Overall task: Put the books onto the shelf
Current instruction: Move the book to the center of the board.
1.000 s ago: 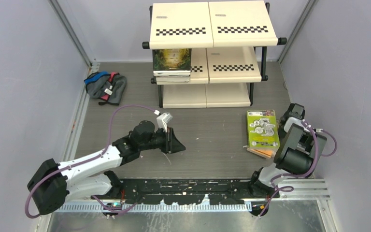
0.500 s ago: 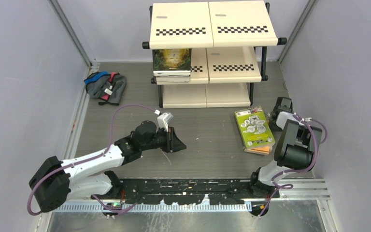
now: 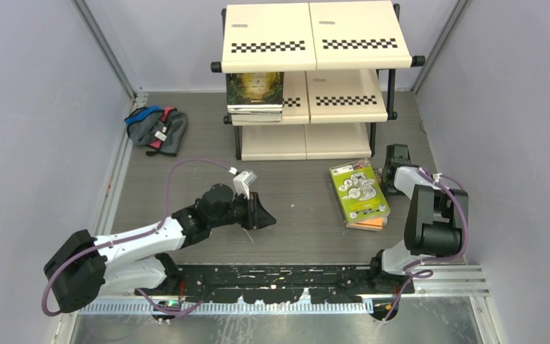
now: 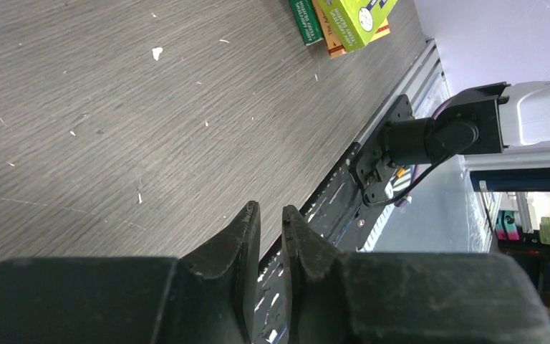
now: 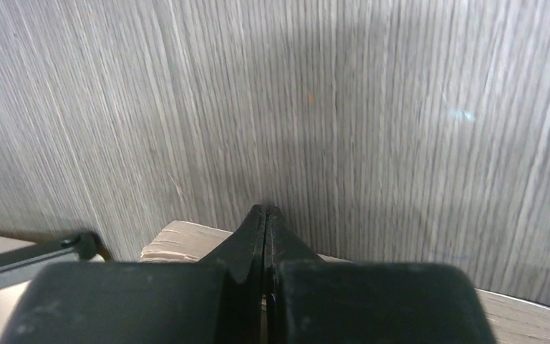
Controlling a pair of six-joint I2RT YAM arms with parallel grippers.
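Starting with what is left: the lime green paperback (image 3: 359,190) lies flat on an orange paperback (image 3: 367,223) on the grey wood-grain table (image 3: 308,215), right of centre, just near of the right end of the three-tier shelf (image 3: 272,29) of cream boards and checkered strips. You still have that pair and a dark green book beside them to lift. The dark green-gold book (image 3: 255,87) already sits on a small pile at the left of the middle tier, so I'd judge you well past halfway.

Your right gripper (image 5: 266,211) is closed tight on nothing, at these books' far right edge (page edges show just under the fingers). Since a second ago it has slid the books leftward, toward the centre.

Your left gripper (image 4: 271,211) hovers mid-table, well apart, fingers barely parted and empty, hardly moved.
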